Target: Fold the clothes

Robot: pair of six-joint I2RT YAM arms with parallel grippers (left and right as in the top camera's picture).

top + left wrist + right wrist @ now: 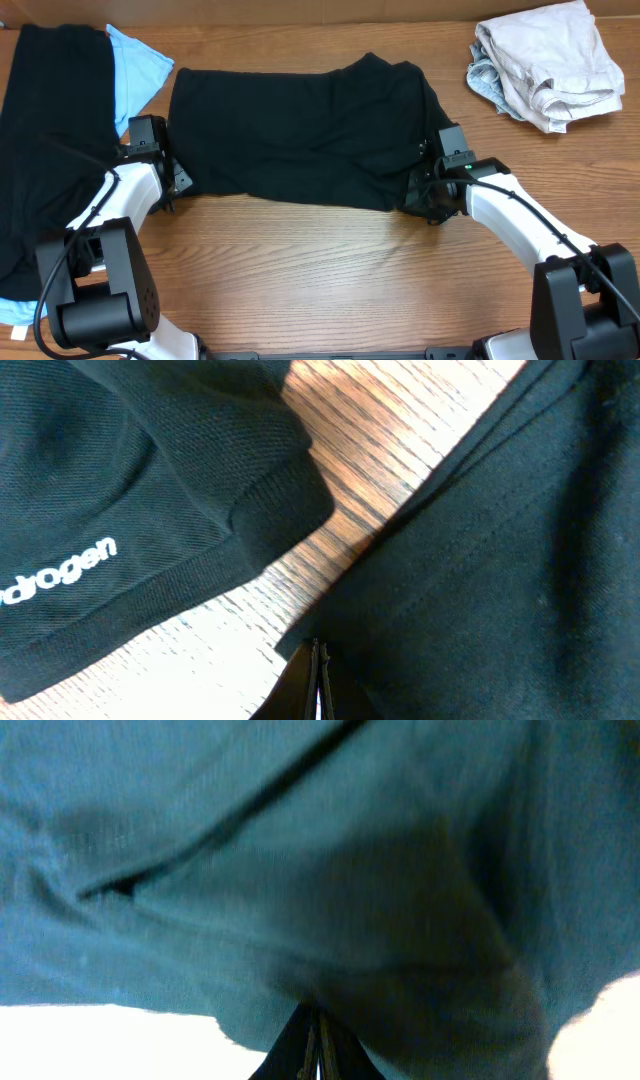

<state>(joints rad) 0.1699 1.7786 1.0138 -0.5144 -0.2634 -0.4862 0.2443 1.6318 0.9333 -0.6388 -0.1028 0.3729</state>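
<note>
Broadly, the desk [330, 265] carries a black shirt [300, 140] spread wide, with a beige pile [548, 65] at its far right corner. The left pincer [172, 187] and right pincer [425, 197] are each clamped shut on a near hem corner. Such thin bites could slip or catch one layer, skewing the fold. How much cloth each holds is hidden.

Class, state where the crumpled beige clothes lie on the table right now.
In the overhead view, the beige clothes lie crumpled at the far right corner of the table, apart from the black shirt spread across the middle.
</note>
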